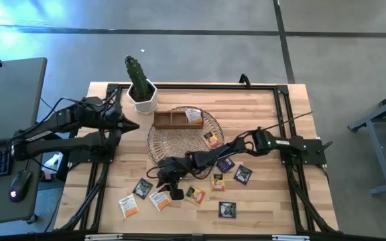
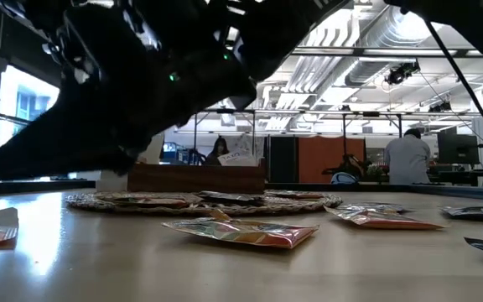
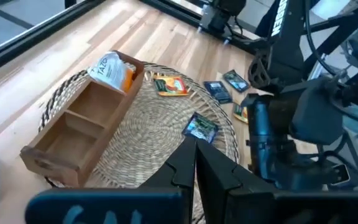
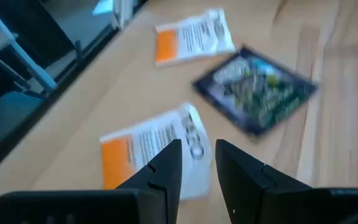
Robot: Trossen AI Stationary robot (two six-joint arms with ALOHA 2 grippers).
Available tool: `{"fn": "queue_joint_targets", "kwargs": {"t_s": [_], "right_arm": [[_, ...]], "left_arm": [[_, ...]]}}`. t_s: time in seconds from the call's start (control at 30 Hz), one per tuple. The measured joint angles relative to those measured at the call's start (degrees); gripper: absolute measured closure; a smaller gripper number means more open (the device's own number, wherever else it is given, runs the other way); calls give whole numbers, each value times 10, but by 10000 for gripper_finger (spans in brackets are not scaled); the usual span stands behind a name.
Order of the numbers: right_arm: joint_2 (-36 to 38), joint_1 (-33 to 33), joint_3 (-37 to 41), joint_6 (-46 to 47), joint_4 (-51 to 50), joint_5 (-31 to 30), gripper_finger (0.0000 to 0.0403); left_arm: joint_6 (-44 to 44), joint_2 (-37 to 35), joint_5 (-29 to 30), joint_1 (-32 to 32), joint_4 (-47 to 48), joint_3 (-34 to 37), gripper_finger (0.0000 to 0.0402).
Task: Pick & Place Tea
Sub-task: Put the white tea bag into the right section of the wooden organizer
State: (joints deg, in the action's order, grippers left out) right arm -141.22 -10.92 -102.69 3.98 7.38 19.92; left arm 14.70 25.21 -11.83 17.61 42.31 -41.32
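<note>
From my remote seat I place everything by the round wicker mat [image 1: 179,137] in the middle of the table [image 1: 273,107]. On the mat's far edge sits the wooden compartment box [image 1: 169,120], with one orange-and-white sachet standing in its end compartment [image 3: 112,68]; a few more sachets lie flat on the mat itself. The left arm waits well off to the mat's left side, its gripper [image 3: 196,163] clenched with nothing in it, aimed toward the mat. The right arm reaches across the mat's near edge, and the right gripper [image 4: 197,160] hangs just beyond that edge over the loose scatter of tea. Its fingers stand apart with nothing between them. Directly under and just ahead of them lies an orange-and-white sachet [image 4: 151,152], flat on the wood, its long axis running slantwise across the gap between the fingers; a dark sachet [image 4: 253,87] and another orange-and-white one [image 4: 191,36] lie farther out. I judge the right arm by far the nearer, needing mostly a straight descent.
</note>
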Motion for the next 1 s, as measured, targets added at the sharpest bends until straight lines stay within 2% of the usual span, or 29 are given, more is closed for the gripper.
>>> {"fn": "queue_joint_targets", "kwargs": {"t_s": [0.3,0.73,0.8,0.93,1.0], "right_arm": [[-1,-4,0,-2,-20,-13,308],[-24,-7,0,-4,-6,-34,312],[-24,-7,-1,-6,-6,-32,324],[-25,-6,-1,-14,-7,-34,383],[-25,-3,-1,-12,-7,-33,396]], "left_arm": [[0,6,23,0,15,0,389],[0,6,24,0,14,0,389],[0,6,24,0,13,0,389],[0,6,26,0,13,1,389],[0,6,26,0,13,1,389]]}}
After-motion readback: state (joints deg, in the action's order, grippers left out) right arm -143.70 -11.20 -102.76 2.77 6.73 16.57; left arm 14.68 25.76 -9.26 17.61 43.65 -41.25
